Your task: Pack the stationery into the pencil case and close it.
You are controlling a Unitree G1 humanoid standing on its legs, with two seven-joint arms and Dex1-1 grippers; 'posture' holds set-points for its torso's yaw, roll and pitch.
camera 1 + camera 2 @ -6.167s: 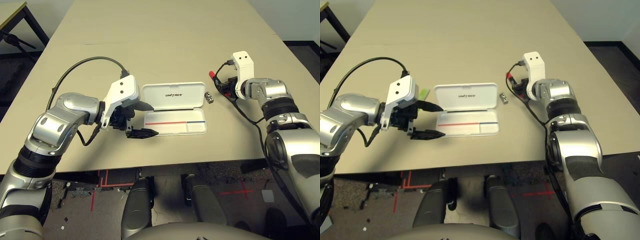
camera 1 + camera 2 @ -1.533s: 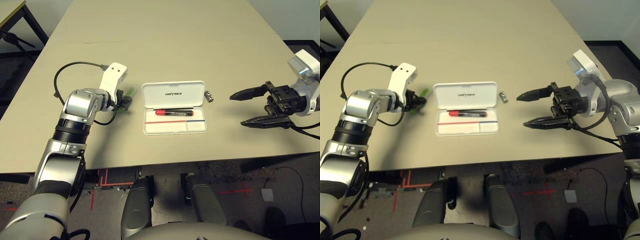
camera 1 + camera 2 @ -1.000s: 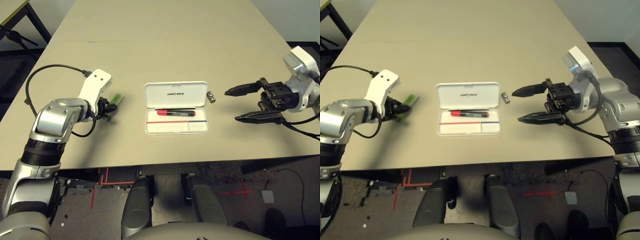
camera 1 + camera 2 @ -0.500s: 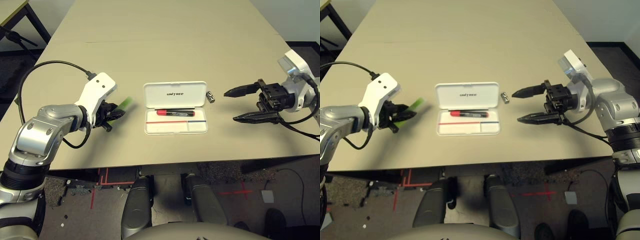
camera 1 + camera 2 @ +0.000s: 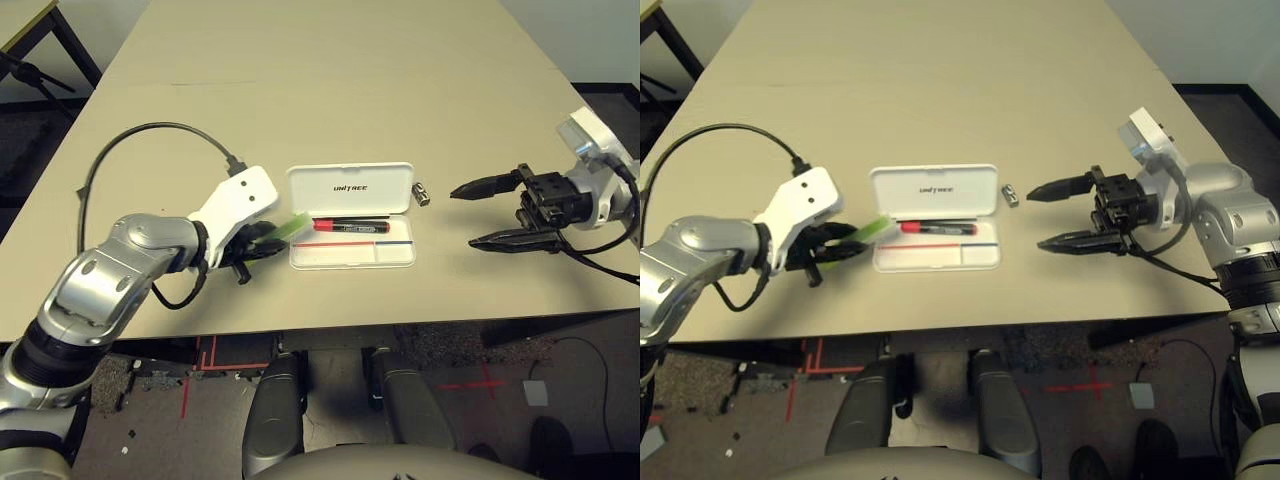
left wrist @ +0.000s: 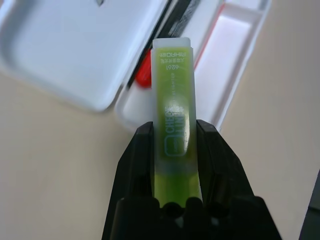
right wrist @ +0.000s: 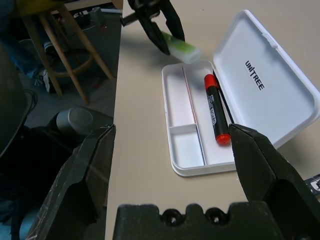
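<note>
The left gripper [image 5: 262,243] is clamped on the light green highlighter [image 6: 172,120], which is held between its two black fingers [image 6: 138,160] above the table [image 5: 330,90], its free end reaching over the left end of the pencil case [image 5: 351,216]. The case lies open, its lid folded back flat with the lettering visible, and the red marker [image 5: 348,226] is seen lying in the tray along the hinge side. A tiny dark-and-silver block [image 5: 421,193] rests on the table just beside the lid's right end. Further right, the right gripper [image 5: 478,215] is held with its fingers spread wide and nothing between them, pointed toward the case.
</note>
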